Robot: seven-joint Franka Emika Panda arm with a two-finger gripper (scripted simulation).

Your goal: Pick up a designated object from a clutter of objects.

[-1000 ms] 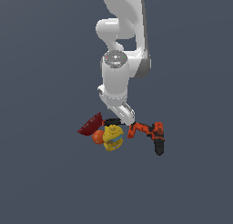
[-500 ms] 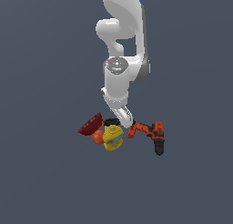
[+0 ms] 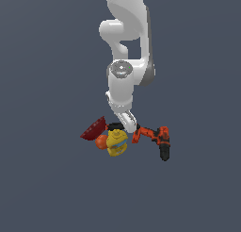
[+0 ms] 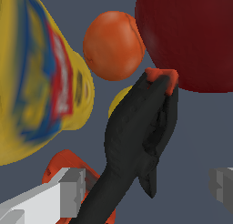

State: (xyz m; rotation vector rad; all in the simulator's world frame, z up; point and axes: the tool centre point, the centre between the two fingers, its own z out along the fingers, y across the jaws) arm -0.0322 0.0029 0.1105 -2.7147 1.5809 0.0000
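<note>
From the exterior view, the arm is bent low over the clutter, its hand point(image 3: 128, 119) right down among the things, so I'd judge this the final approach before the grasp. The dark red bowl point(image 3: 94, 129) sits at the exterior view's left, the orange ball point(image 3: 101, 141) and the yellow lumpy object point(image 3: 117, 142) just beside it, and the orange-black drill point(image 3: 157, 139) out to the exterior view's right. The black rod point(image 3: 116, 126) shows only as a dark patch just by the hand, just behind the yellow object.

The wrist view is clearer: the rod point(image 4: 136, 141) runs between the two fingertips point(image 4: 73, 191), its red-orange tip lying against the bowl point(image 4: 191, 36), near the ball point(image 4: 113, 45). The hand is spread wide, gripping nothing. Next, I reckon, it should settle lower and close squarely across the rod, clear of the yellow object point(image 4: 41, 77) crowding one side.
</note>
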